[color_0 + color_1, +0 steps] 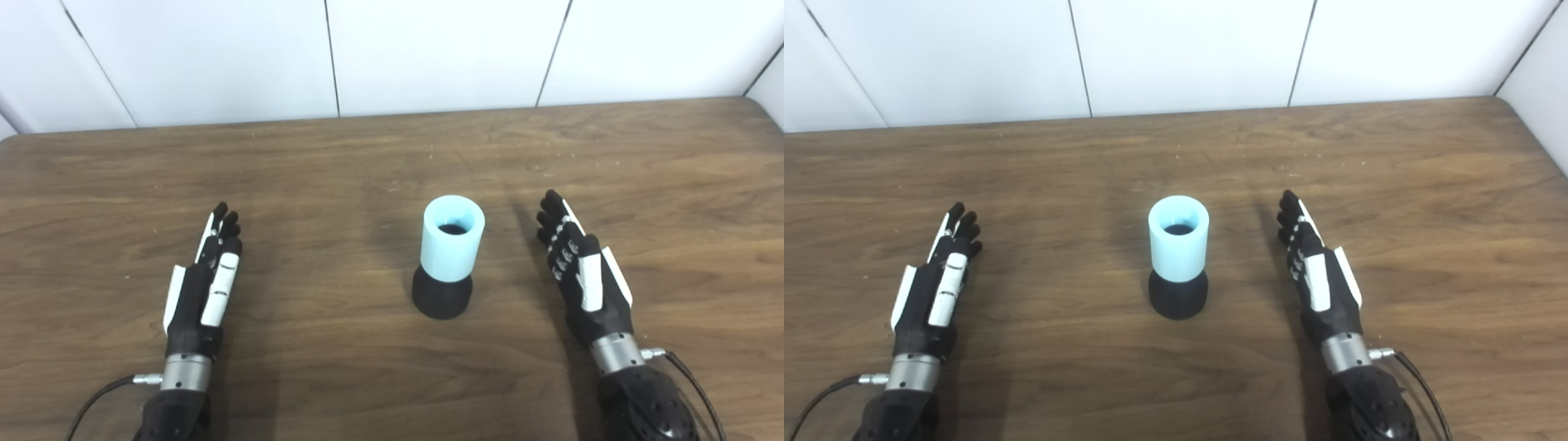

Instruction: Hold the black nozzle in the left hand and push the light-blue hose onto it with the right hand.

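The light-blue hose (452,240) stands upright as a short open tube, seated on top of the black nozzle (441,298), whose wide base rests on the wooden table (343,171) near the middle. My left hand (207,278) hovers far to the left of them, fingers straight and apart, holding nothing. My right hand (582,268) hovers to the right of the hose, also flat with fingers extended and empty. Neither hand touches the hose or nozzle.
Bare wood surrounds the stacked pair on all sides. White wall panels (429,55) rise behind the table's far edge. Cables (98,397) trail from both wrists at the near edge.
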You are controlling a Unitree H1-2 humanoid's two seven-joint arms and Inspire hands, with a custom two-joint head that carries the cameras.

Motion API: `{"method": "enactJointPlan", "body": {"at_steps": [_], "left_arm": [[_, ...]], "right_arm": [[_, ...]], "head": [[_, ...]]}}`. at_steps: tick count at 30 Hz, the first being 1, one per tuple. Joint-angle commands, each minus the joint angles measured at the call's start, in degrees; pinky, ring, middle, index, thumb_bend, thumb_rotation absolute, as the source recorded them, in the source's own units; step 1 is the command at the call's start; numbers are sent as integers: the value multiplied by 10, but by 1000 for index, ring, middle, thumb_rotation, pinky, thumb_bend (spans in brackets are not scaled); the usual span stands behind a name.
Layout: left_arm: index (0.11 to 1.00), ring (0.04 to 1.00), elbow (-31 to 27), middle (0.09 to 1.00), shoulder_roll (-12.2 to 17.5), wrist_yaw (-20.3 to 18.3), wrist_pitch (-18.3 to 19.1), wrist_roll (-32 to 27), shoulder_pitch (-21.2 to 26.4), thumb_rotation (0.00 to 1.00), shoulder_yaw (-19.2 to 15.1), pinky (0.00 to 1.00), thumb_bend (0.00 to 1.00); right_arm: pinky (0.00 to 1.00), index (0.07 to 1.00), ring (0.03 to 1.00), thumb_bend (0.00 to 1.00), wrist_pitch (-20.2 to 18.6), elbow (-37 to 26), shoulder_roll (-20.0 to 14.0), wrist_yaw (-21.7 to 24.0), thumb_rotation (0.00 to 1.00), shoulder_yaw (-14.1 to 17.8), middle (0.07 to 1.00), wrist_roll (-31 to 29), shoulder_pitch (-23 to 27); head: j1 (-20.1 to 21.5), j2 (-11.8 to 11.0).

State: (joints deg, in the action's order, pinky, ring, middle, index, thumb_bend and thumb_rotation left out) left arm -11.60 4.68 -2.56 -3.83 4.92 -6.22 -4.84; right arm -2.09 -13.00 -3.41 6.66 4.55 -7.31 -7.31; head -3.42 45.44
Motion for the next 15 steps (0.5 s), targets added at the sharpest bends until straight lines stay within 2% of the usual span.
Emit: {"method": "enactJointPlan", "body": {"at_steps": [1, 7, 15], "left_arm": [[958, 967, 8, 966, -11, 9, -25, 5, -16, 895, 9, 964, 499], [983, 986, 5, 981, -9, 10, -14, -1, -20, 899, 17, 984, 479], [989, 993, 0, 987, -15, 12, 1, -10, -21, 907, 19, 996, 451]], "right_arm": [[1000, 973, 1000, 611, 21, 2, -9, -1, 1000, 8, 985, -7, -2], [1000, 968, 1000, 593, 10, 2, -10, -6, 1000, 18, 979, -19, -9], [1000, 969, 997, 580, 7, 9, -12, -5, 1000, 24, 983, -26, -7]], "head": [[-16, -4], [-36, -13], [-38, -20]]}}
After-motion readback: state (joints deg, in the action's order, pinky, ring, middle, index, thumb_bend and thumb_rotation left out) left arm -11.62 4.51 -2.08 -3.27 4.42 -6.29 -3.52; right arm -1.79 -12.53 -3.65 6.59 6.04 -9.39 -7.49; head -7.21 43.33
